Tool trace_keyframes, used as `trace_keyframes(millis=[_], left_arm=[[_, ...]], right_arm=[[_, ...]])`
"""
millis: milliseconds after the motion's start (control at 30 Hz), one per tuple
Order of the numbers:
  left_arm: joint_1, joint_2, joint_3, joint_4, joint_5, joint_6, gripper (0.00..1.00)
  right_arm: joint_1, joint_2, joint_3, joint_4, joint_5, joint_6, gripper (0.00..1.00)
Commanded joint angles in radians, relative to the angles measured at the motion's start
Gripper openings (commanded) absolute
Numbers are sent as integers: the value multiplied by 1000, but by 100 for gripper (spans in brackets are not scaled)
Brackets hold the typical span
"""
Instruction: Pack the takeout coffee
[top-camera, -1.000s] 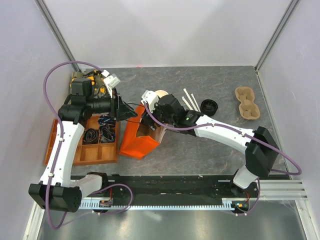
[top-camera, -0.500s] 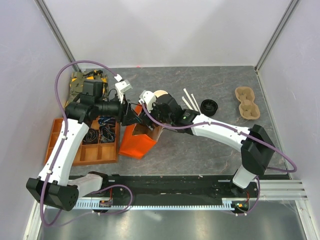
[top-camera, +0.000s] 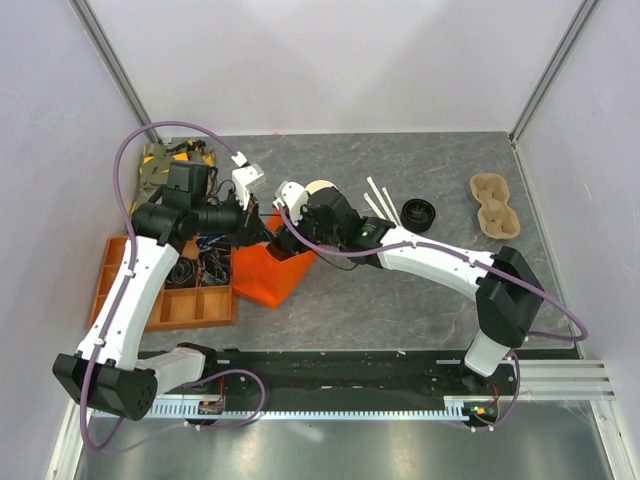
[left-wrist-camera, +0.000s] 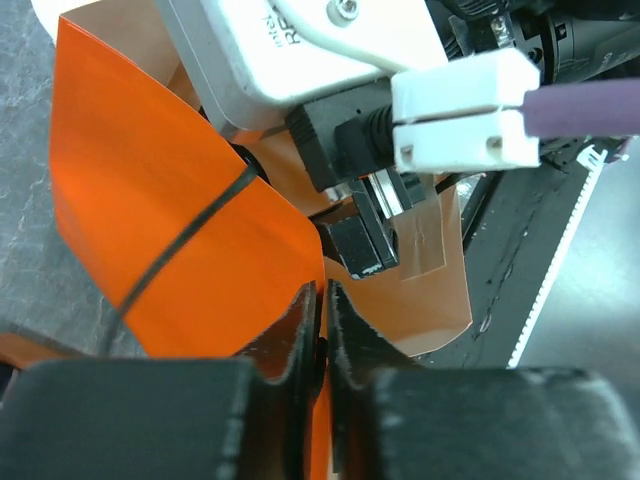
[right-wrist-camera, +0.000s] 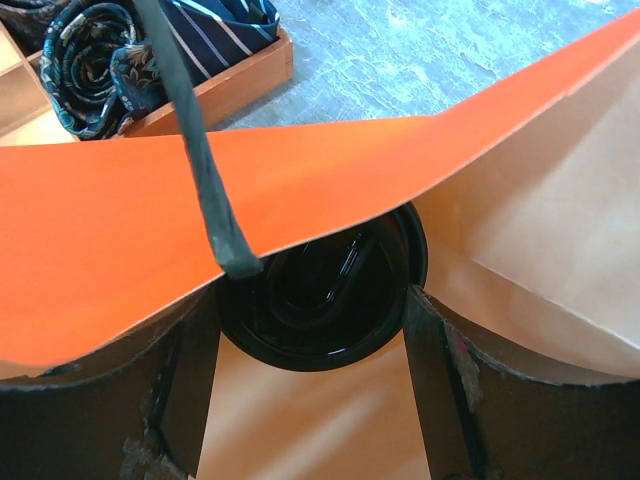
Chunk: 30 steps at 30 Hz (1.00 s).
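The orange bag (top-camera: 265, 275) lies tilted on the table with its mouth toward both arms. My left gripper (left-wrist-camera: 323, 300) is shut on the bag's (left-wrist-camera: 170, 200) upper rim, which is pinched between the jaws. My right gripper (right-wrist-camera: 305, 300) reaches into the bag's mouth, and the takeout coffee's black lid (right-wrist-camera: 320, 295) sits between its fingers (right-wrist-camera: 440, 390), gripped on both sides. The orange wall (right-wrist-camera: 150, 240) and a dark handle cord (right-wrist-camera: 200, 150) cover part of the lid. From above, the cup is hidden under my right wrist (top-camera: 325, 215).
A wooden tray (top-camera: 112, 270) with rolled items sits left of the bag. White sticks (top-camera: 378, 200), a loose black lid (top-camera: 418, 213) and a cardboard cup carrier (top-camera: 495, 205) lie at the back right.
My left gripper swung in from the tray side and closed on the bag's rim. The bag shifted slightly left. The right gripper stayed about where it was in the bag with the cup.
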Motion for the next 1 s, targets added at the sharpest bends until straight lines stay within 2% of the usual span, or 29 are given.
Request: trace_keyframes(millis=[0, 167, 233, 300, 333, 400, 700, 767, 867, 900, 933, 967], left_arm=[[12, 11, -8, -6, -67, 32, 2], [62, 34, 10, 12, -110, 1, 2], [74, 26, 25, 8, -68, 22, 23], [75, -9, 24, 23, -39, 30, 50], [75, -18, 13, 29, -20, 32, 53], [75, -35, 4, 35, -14, 38, 56], [16, 11, 24, 20, -106, 99, 60], [-5, 25, 25, 17, -147, 93, 59], [-8, 40, 30, 4, -166, 81, 35], [-8, 37, 21, 1, -158, 84, 22], [-8, 29, 16, 3, -157, 81, 16], [-7, 26, 12, 3, -155, 81, 5]], right_arm=[[-7, 23, 41, 24, 0, -13, 24], [-13, 27, 45, 31, -3, -12, 24], [-13, 26, 48, 32, -12, -13, 24], [-18, 26, 53, 34, -16, -13, 24], [-18, 26, 54, 38, -21, -15, 24], [-19, 26, 54, 34, -26, -16, 23], [-22, 26, 57, 31, -36, -21, 23], [-21, 26, 56, 29, -30, -22, 23], [-21, 27, 51, 26, -15, -24, 23], [-21, 29, 53, 26, -10, -27, 23], [-21, 32, 54, 26, 6, -27, 23], [-19, 36, 56, 23, 11, -30, 23]])
